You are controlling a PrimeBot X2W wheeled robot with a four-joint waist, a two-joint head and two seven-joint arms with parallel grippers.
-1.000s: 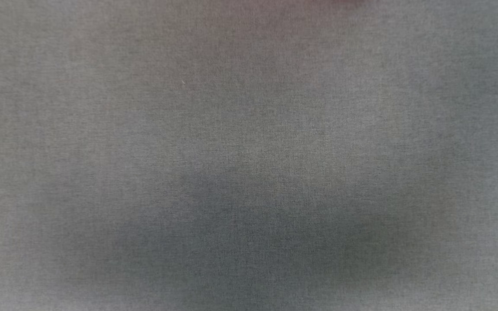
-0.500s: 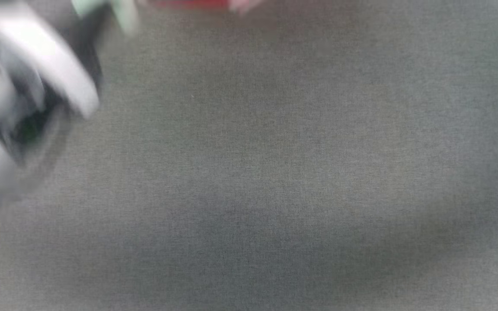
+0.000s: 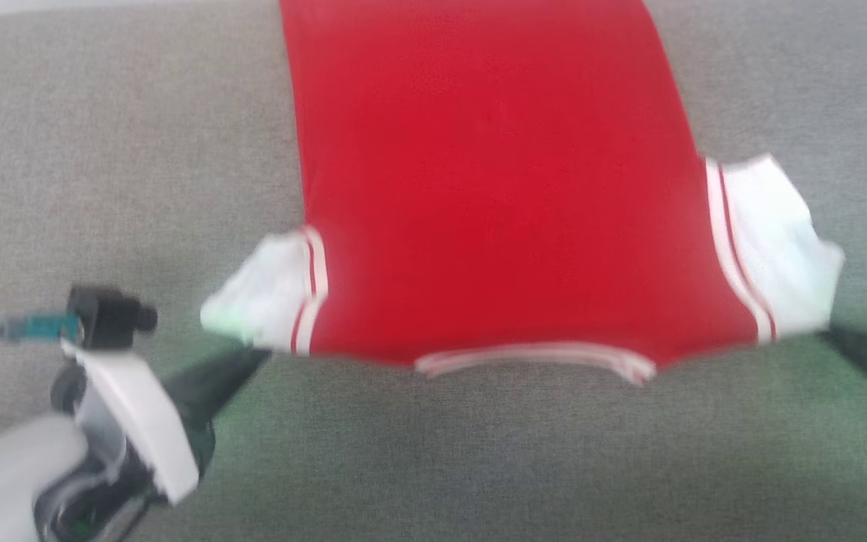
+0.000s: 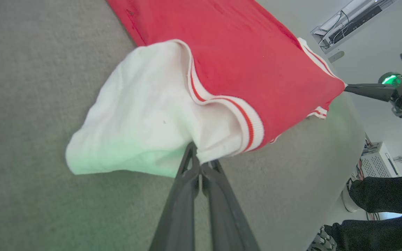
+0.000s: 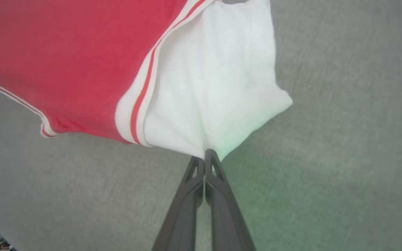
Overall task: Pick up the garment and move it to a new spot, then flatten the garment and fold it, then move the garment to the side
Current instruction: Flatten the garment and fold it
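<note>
The garment (image 3: 494, 188) is a red shirt with white sleeves and red-white striped trim, spread plain side up on the grey cloth table (image 3: 102, 150) with its collar toward me. My left gripper (image 3: 257, 354) is shut on the lower edge of the left white sleeve (image 4: 138, 115), pinched at the fingertips (image 4: 195, 150). My right gripper (image 3: 828, 331) is shut on the right white sleeve (image 5: 215, 80), clamped on its lower edge. The cloth hangs taut between both grips, its shoulder edge raised a little. In the left wrist view the right gripper (image 4: 347, 88) shows at the far shoulder.
The grey table surface runs all around the garment, with open room in front of the collar (image 3: 539, 357). In the left wrist view the table's edge drops off to the right, where a person's dark trouser legs (image 4: 389, 195) and a white equipment box (image 4: 375, 164) stand.
My arms have brought the garment down into the head camera's view: a second ago it showed bare grey cloth, then a blurred left arm and a red strip at the top. Now the garment and both grippers are in view.
</note>
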